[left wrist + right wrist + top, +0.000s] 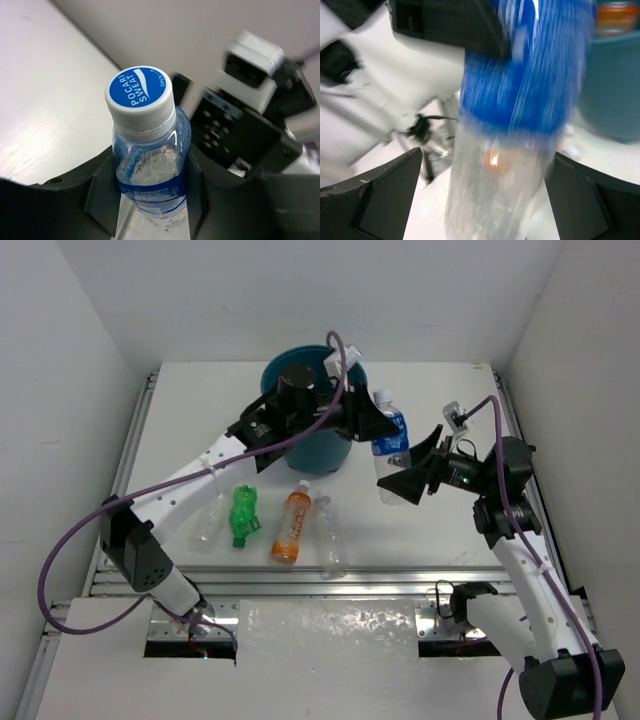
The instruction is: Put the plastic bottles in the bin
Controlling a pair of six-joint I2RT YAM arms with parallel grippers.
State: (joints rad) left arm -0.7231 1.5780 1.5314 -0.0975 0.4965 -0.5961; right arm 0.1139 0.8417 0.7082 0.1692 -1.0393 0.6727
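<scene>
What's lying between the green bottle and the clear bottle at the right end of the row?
An orange bottle with a white cap, between the green bottle and the clear bottle, seen in the top view.

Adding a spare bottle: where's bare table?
Bare: table left of the bin; and right of the four lying bottles, up to the right arm. Crowded: those bottles, and around the blue-label bottle, where left gripper and right gripper meet.
</scene>
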